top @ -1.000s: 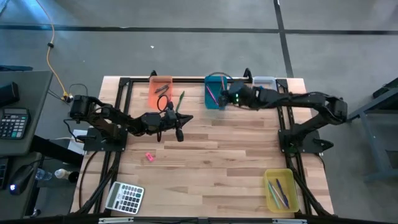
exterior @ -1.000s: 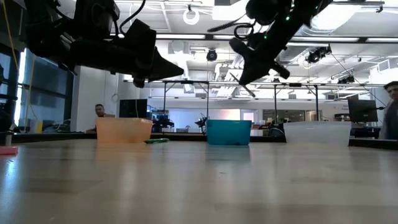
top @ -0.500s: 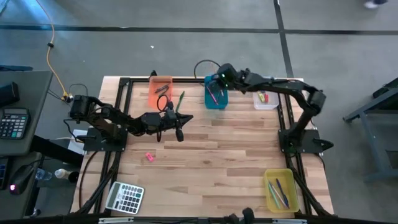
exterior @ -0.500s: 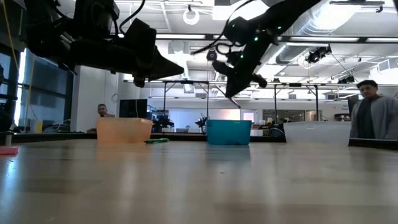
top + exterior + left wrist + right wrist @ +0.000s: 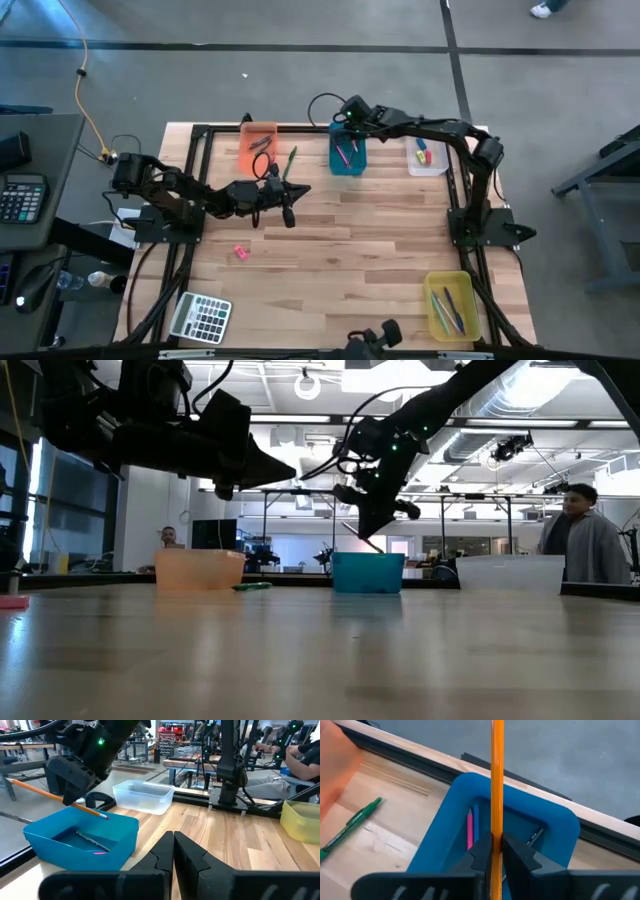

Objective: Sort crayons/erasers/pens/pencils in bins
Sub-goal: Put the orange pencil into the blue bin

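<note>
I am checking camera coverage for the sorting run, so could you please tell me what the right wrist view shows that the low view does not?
Only the right wrist view looks into the teal bin, showing a pink stick lying inside, and a green stick on the table beside it. Only the low view shows the clear bin, the left gripper shut and waiting in the air, and a person behind the table. Both show the right gripper above the teal bin, shut on the orange pencil.
</note>
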